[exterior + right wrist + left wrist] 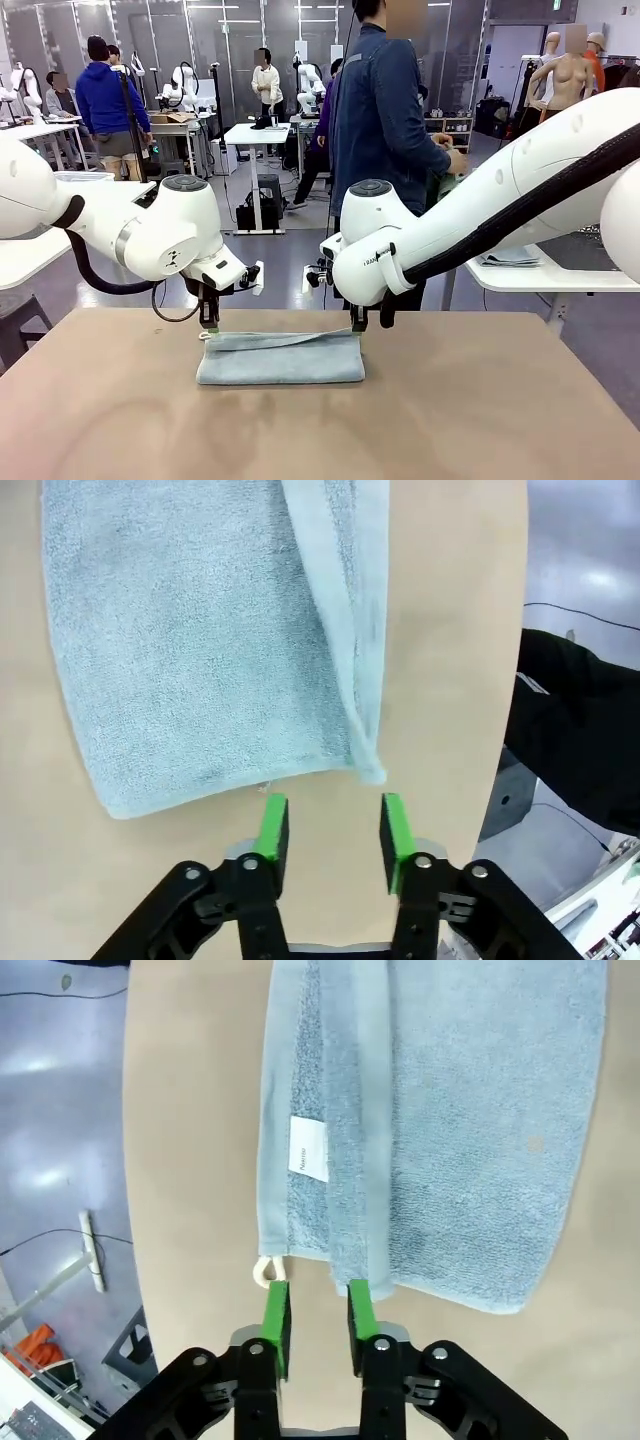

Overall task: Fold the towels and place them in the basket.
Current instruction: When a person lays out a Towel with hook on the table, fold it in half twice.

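Left hand (318, 1288) and right hand (333, 802) both low and downward, jaws apart and empty, the left's narrower.

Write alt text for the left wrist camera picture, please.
A folded light blue-grey terry-cloth towel lies on the tan table, white label up. The left gripper sits by its short edge, green pads apart, nothing between them.

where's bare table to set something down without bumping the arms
Bare tabletop runs across the whole near side, in front of the folded blue-grey towel, and on either side of it. Crowded: the towel's far corners, where the left gripper and right gripper stand.
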Available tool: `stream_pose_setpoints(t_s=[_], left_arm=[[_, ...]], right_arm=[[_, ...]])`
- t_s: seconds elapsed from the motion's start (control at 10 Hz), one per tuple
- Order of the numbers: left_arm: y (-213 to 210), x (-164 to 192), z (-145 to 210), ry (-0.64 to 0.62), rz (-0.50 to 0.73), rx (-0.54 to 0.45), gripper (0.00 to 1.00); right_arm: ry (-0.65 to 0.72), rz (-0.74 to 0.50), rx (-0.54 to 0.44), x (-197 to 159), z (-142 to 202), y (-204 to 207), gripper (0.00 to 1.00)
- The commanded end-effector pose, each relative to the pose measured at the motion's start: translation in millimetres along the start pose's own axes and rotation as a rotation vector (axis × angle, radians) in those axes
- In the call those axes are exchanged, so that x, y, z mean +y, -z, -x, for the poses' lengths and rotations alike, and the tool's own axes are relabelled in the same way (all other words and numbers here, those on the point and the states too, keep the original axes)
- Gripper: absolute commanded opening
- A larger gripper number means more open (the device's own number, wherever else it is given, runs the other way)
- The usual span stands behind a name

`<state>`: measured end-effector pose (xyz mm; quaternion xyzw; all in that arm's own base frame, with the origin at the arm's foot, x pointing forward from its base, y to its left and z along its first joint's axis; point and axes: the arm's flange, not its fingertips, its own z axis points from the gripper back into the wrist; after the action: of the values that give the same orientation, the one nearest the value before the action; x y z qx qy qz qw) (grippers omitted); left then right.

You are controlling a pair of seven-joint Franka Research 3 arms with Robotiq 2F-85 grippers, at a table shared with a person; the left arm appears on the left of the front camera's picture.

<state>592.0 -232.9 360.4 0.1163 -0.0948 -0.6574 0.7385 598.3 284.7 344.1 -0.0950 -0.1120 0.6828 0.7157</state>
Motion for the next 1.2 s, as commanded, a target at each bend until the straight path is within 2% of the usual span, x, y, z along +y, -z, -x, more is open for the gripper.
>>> stream_pose_setpoints(t_s=[0.0, 0.1, 0.2, 0.3, 0.4, 0.6, 0.8, 1.0, 1.1], left_arm=[[-5.3, 2.8, 1.6, 0.006, -0.058, -0.001, 0.45], [-14.0, 2.9, 2.1, 0.011, -0.041, -0.016, 0.73], [-27.9, -0.5, 3.7, 0.029, -0.006, -0.037, 0.53], [-47.1, -5.6, 7.1, 0.047, 0.027, -0.052, 0.91], [-68.4, -13.2, 12.2, 0.060, 0.046, -0.047, 0.59], [-111.2, -29.5, 30.4, 0.071, 0.074, -0.077, 0.59], [-142.1, -35.2, 56.8, 0.061, 0.089, -0.177, 0.59], [-152.9, -39.8, 83.8, 0.029, 0.130, -0.281, 0.59], [-150.2, -40.8, 91.3, 0.020, 0.139, -0.317, 0.59]], right_arm=[[0.017, 0.048, 0.009, 0.2, 2.7, -6.6, 0.76], [0.028, 0.037, 0.002, 0.9, 3.2, -16.1, 0.80], [0.038, 0.004, -0.007, 6.0, 3.7, -31.3, 0.96], [0.049, -0.013, -0.008, 12.7, 6.5, -54.3, 1.00], [0.064, -0.011, 0.013, 20.5, 10.4, -81.8, 1.00], [0.212, -0.082, 0.018, 39.3, 22.8, -137.4, 1.00], [0.356, -0.103, -0.024, 52.1, 41.9, -171.3, 1.00], [0.619, -0.160, -0.091, 64.3, 63.3, -187.9, 1.00], [0.798, -0.163, -0.081, 65.7, 74.0, -187.3, 1.00]])
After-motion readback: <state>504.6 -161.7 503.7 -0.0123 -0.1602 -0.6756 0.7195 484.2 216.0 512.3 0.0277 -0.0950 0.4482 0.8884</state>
